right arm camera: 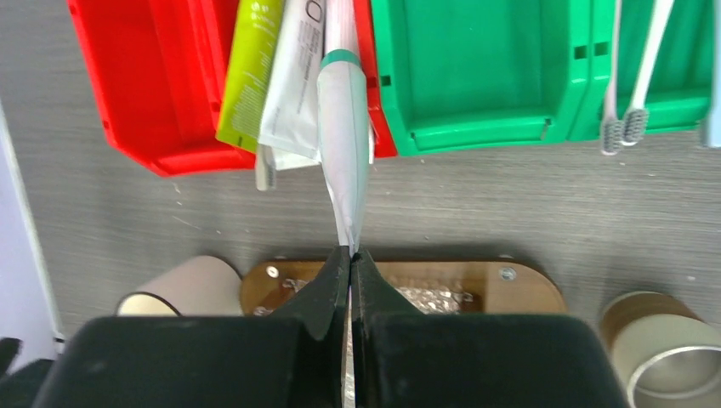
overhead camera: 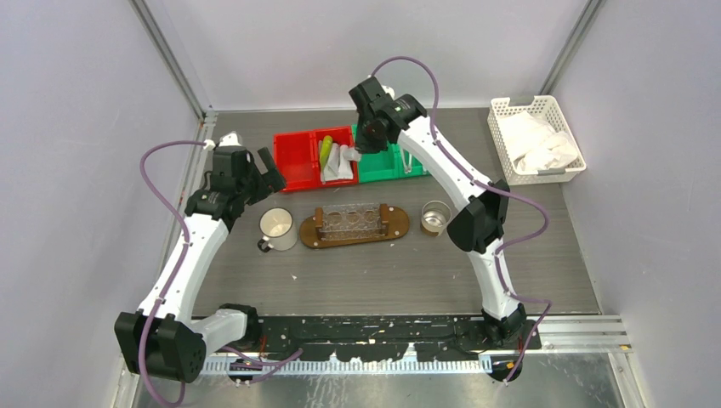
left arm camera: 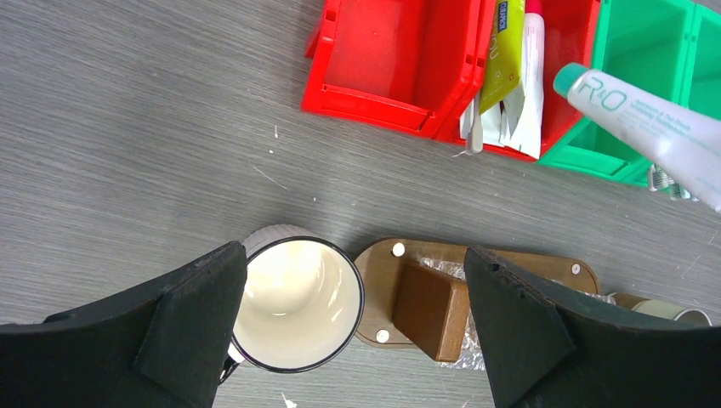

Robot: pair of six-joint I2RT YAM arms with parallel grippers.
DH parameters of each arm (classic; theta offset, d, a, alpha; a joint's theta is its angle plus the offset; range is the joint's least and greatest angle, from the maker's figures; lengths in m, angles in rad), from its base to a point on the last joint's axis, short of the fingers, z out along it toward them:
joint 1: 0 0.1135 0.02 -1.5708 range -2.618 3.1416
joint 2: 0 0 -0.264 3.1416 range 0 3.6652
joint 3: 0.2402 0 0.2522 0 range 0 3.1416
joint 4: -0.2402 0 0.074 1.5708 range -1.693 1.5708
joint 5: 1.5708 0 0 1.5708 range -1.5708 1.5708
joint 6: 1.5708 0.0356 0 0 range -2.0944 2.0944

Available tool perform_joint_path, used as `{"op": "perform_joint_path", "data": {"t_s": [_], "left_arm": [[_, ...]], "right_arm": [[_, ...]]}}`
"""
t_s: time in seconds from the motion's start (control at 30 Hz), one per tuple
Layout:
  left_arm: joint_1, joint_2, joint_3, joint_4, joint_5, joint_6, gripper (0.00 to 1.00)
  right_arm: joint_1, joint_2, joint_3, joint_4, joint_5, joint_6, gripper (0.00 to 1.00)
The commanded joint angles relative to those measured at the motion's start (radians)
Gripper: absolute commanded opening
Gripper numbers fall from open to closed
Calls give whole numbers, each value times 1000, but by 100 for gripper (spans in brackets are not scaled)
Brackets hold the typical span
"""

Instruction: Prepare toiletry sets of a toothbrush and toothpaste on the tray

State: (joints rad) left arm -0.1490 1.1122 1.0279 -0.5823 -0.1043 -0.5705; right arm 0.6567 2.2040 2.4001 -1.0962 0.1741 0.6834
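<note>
My right gripper (right arm camera: pixel 350 255) is shut on the crimped end of a whitish toothpaste tube (right arm camera: pixel 344 144) with a teal cap and holds it in the air above the seam between the red and green bins; the tube also shows in the left wrist view (left arm camera: pixel 655 127). A yellow-green tube (right arm camera: pixel 246 76) and other whitish tubes (right arm camera: pixel 289 85) lie in the red bin (overhead camera: pixel 298 161). Pale toothbrushes (right arm camera: pixel 633 76) lie in the green bin (right arm camera: pixel 476 68). The wooden tray (overhead camera: pixel 395 228) holds a clear rack. My left gripper (left arm camera: pixel 357 314) is open and empty above the mug and the tray's left end.
A cream mug (overhead camera: pixel 277 229) stands left of the tray and a metal cup (overhead camera: pixel 436 218) right of it. A white basket (overhead camera: pixel 553 106) with white cloths sits at the back right. The bins line the far side of the table.
</note>
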Motion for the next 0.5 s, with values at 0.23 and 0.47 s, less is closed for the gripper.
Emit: {"op": "perform_joint_path", "data": {"t_s": [0.23,0.47], "left_arm": [[5,-27,2,1,-8,-23,100],[5,-31,-8,-4,-9,-38,100]], "right_arm": [[81,-227,-16,-128,97,-206,1],[106,-320,-38,-159,95,-252,1]]}}
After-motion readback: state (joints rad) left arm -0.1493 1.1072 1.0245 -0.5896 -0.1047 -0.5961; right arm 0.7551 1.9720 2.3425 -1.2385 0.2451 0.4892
